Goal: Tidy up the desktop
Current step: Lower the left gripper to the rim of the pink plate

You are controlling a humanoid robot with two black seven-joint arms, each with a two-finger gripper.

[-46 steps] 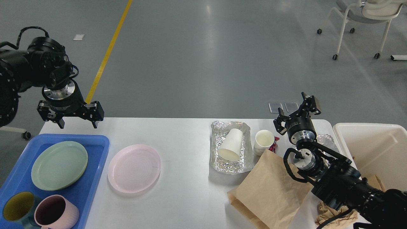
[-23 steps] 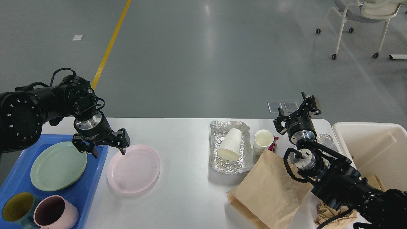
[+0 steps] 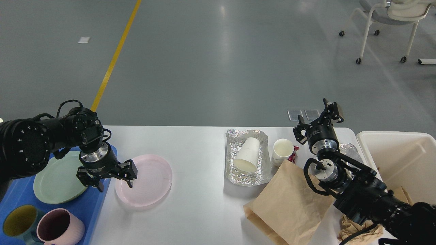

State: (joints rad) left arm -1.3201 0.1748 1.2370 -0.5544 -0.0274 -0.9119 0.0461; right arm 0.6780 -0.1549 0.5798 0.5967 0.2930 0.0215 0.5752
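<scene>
Left hand [image 3: 114,184], fingers apart, is hovering at the pink plate's [image 3: 146,182] nine o'clock rim on the surface [image 3: 197,211].

No readable text, label, brand, number or sign appears on anything in view.

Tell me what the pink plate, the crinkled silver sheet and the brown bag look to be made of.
Pink plate: probably plastic or melamine, smooth with a soft sheen and faint concentric rings.
Silver sheet: aluminium foil, mirror-bright and finely crumpled.
Brown bag: kraft paper, matte and creased.
</scene>
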